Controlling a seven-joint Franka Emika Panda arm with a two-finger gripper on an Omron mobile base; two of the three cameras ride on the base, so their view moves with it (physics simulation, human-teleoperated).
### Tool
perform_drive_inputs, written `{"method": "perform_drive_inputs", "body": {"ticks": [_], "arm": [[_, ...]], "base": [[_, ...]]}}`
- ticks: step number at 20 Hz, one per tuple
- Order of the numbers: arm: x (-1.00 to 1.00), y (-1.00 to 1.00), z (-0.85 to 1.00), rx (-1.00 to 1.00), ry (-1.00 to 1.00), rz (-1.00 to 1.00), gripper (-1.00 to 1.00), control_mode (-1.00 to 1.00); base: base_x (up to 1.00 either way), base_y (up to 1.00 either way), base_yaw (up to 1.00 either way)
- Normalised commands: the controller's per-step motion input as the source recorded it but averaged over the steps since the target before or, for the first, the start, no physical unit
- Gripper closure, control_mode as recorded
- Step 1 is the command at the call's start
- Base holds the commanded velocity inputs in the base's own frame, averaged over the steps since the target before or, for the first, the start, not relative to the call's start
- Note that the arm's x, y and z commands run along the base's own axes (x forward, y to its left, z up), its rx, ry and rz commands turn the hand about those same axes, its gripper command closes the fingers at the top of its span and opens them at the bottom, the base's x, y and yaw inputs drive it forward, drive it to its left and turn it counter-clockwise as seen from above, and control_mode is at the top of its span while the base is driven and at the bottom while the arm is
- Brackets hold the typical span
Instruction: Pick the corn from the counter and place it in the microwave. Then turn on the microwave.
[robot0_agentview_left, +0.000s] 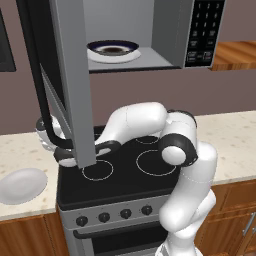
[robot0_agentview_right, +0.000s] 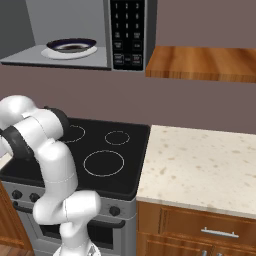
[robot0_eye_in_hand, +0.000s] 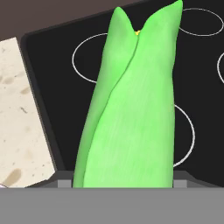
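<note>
The corn (robot0_eye_in_hand: 131, 105) sits in the gripper, its lower end between the jaws, which are closed on its thick husk, and its long axis runs across the gripper's line of sight. The split, pointed husk tip points away from the hand, with a speck of yellow showing in the cleft. In the hand view it hangs above the black stovetop (robot0_eye_in_hand: 57, 87), with the beige surface (robot0_eye_in_hand: 17, 118) just off the stovetop's edge to one side.

The relation the coming move turns on is height. The microwave (robot0_agentview_left: 165, 35) is mounted above the stovetop, its door (robot0_agentview_left: 65, 80) swung open, and the cavity holds a plate (robot0_agentview_left: 113, 50) with a dark bowl on it. The hand sits low, behind the open door in the left base view and close over the stovetop, so the corn lies well below the cavity. The corn probably has to rise and go in tip first, clear of the door's edge.
</note>
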Motion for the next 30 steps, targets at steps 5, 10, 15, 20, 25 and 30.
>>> {"method": "perform_drive_inputs", "body": {"ticks": [5, 10, 15, 20, 25, 30], "arm": [[0.00, -0.43, 0.09, 0.01, 0.00, -0.01, 1.00, -1.00], [0.00, -0.42, 0.16, 0.01, -0.02, 0.00, 1.00, -1.00], [0.00, -0.40, 0.24, 0.02, -0.03, 0.00, 1.00, -1.00], [-0.02, -0.36, 0.22, 0.04, -0.01, 0.00, 1.00, -1.00], [-0.10, -0.38, 0.21, 0.07, -0.01, 0.02, 1.00, -1.00], [-0.16, -0.42, 0.24, 0.07, -0.03, 0.04, 1.00, -1.00]], "base": [[0.00, 0.00, 0.00], [0.00, 0.00, 0.00], [0.00, 0.00, 0.00], [0.00, 0.00, 0.00], [0.00, 0.00, 0.00], [0.00, 0.00, 0.00]]}}
